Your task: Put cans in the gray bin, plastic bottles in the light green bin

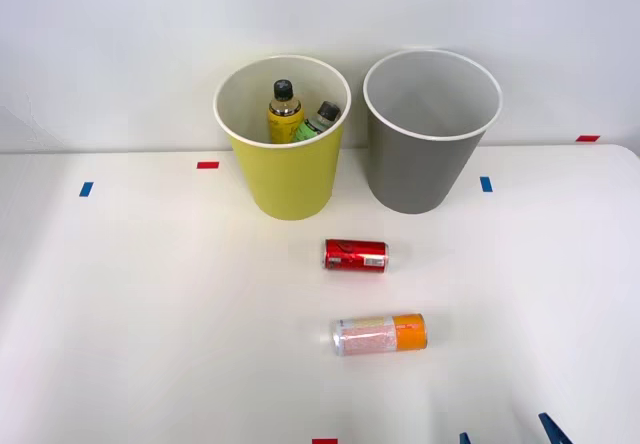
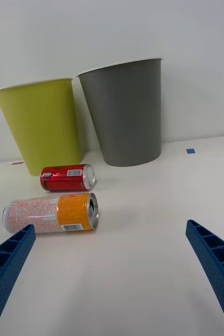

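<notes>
The right claw point(image 2: 112, 273) hangs spread wide and empty, low over the white bench point(image 1: 150, 314), its blue ribbed fingers point(image 2: 7, 262) apart. Just ahead lie the orange metal can with a pale label point(image 1: 380, 334) and, beyond it, the red metal can point(image 1: 355, 254), both on their sides. Farther back stand the round yellow-green plastic bin point(image 1: 290, 179), holding the yellow black-capped bottle point(image 1: 284, 114) and green gray-capped bottle point(image 1: 318, 122), and beside it the round gray plastic bin point(image 1: 418, 169)
</notes>
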Action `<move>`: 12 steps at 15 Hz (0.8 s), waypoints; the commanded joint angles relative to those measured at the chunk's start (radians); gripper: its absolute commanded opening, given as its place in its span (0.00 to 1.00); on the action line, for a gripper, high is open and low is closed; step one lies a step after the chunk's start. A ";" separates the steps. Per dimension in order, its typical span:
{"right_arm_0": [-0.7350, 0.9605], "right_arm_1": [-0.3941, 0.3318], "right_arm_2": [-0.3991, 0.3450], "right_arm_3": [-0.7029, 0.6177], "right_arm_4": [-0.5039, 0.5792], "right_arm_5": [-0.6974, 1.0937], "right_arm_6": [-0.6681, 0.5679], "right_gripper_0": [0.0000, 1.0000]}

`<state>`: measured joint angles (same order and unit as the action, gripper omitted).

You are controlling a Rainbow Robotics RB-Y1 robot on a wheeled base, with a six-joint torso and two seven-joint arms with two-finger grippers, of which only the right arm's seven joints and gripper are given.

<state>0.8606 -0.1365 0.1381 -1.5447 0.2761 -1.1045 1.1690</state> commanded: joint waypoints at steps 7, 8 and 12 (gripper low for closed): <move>0.000 0.000 0.000 0.000 0.000 0.000 0.000 1.00; 0.000 0.000 0.000 0.000 0.000 0.000 0.000 1.00; 0.000 0.000 0.000 0.000 0.000 0.000 0.000 1.00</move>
<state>0.8606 -0.1365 0.1381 -1.5447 0.2761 -1.1045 1.1688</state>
